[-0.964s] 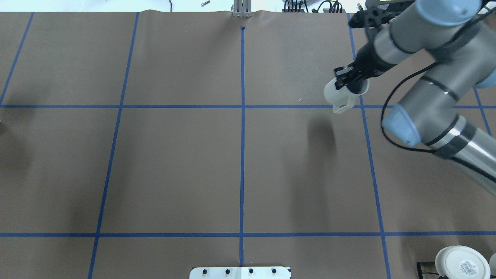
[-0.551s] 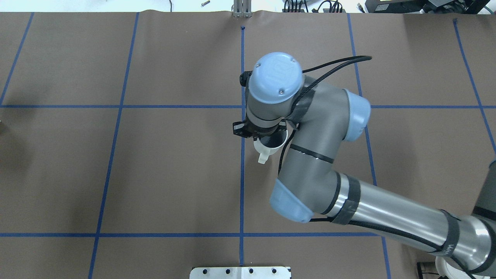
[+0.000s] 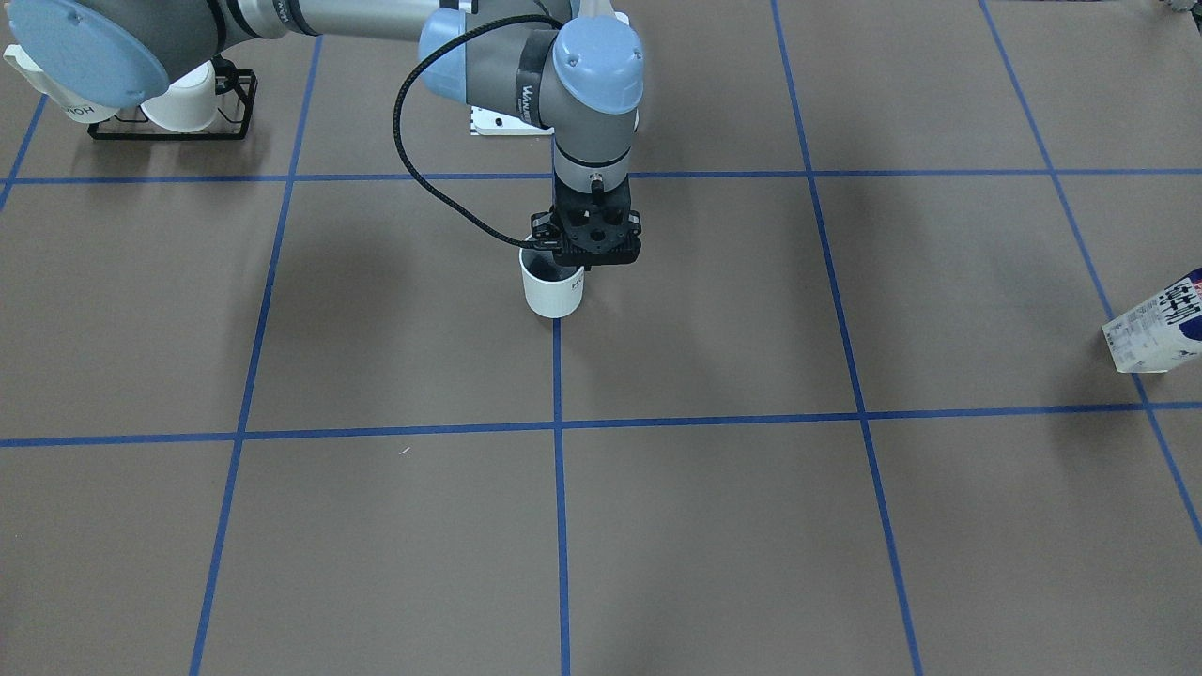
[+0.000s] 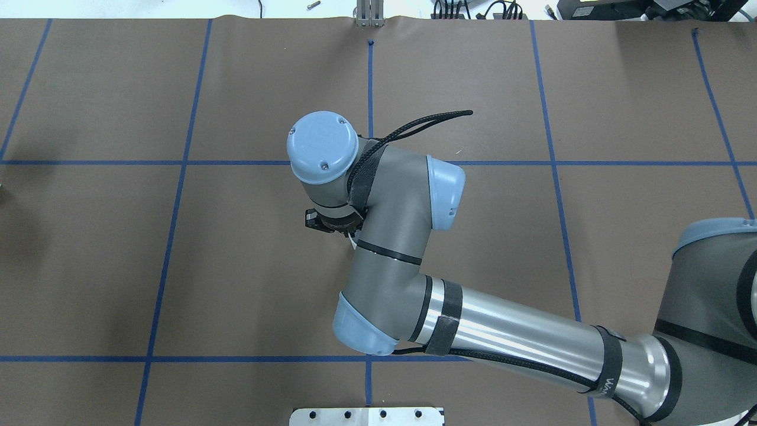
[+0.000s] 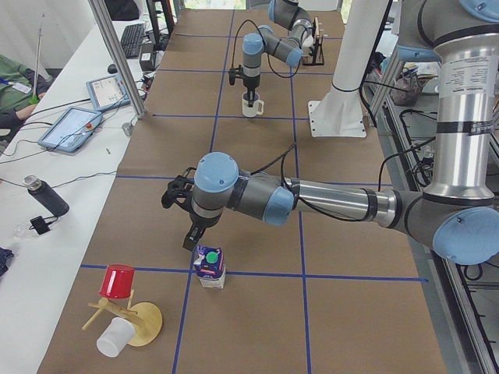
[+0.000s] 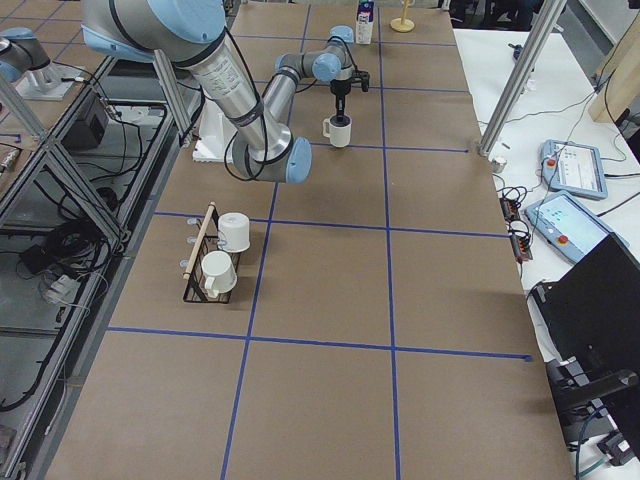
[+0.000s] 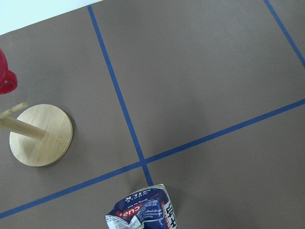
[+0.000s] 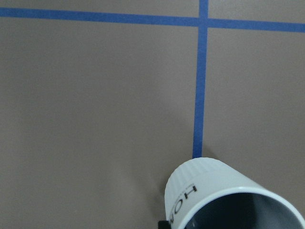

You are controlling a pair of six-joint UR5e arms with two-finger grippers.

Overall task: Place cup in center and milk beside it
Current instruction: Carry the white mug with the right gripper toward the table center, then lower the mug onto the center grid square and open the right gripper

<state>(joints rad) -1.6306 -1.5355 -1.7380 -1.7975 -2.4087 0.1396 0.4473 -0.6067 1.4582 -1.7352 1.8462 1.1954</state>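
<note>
The cup [image 3: 552,291], a white mug with a dark grey inside and dark lettering, is upright on the centre blue line, at or just above the table. My right gripper [image 3: 575,272] comes straight down and is shut on its rim. The right wrist view shows the cup [image 8: 214,195] close below the camera. In the overhead view the arm hides the cup. The milk [image 5: 209,265], a blue-and-white carton with a green cap, stands far off on my left side; it also shows in the front view [image 3: 1160,324]. My left gripper [image 5: 191,236] hovers just beside it; I cannot tell if it is open.
A black rack [image 3: 169,103] with two white mugs stands near the robot's right side. A wooden stand [image 5: 129,319] with a red cup and a white cup hanging on it sits past the milk. The robot's base plate [image 4: 366,416] is at the near edge.
My right arm has swung from the far right to the table's centre with the cup in its gripper, and has lowered it over the centre line.
</note>
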